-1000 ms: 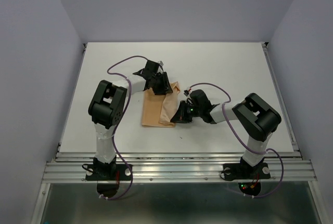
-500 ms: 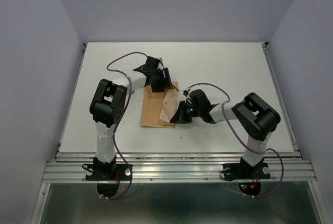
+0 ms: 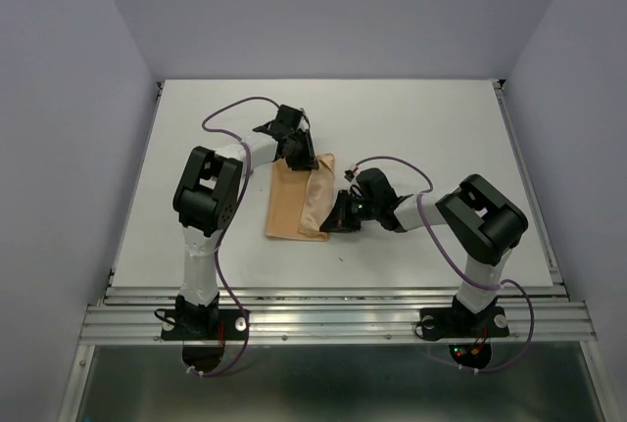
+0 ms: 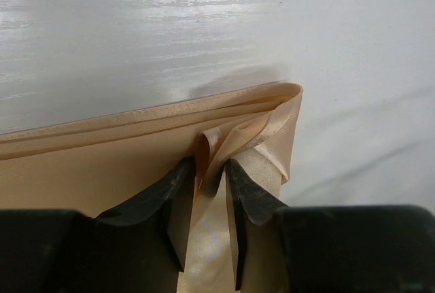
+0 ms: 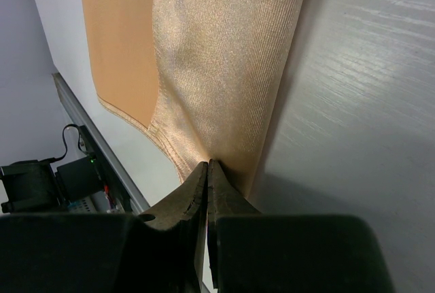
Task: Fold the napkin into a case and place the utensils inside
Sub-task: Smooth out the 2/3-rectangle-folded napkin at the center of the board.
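My left hand (image 4: 209, 191) is closing on a bunched ridge of the napkin (image 4: 95, 164) at its far corner, and the cloth puckers up between the two fingers. My right hand (image 5: 206, 179) is pinched tight on the napkin's near right edge, its fingers pressed together with only thin cloth between them. Between the two hands a paler, shiny flap runs along the right side, draped over the flatter orange layer beneath. From above, the napkin lies in the middle of the surface (image 3: 441, 128) as a narrow oblong between the two arms.

As I judge it, the folding is partway through. The cloth is already narrowed to a strip, but the right flap looks loose and rounded, not creased flat, so I don't have a finished case yet. I see no utensils in any view, so loading them is all to come once this fold is laid down and pressed.
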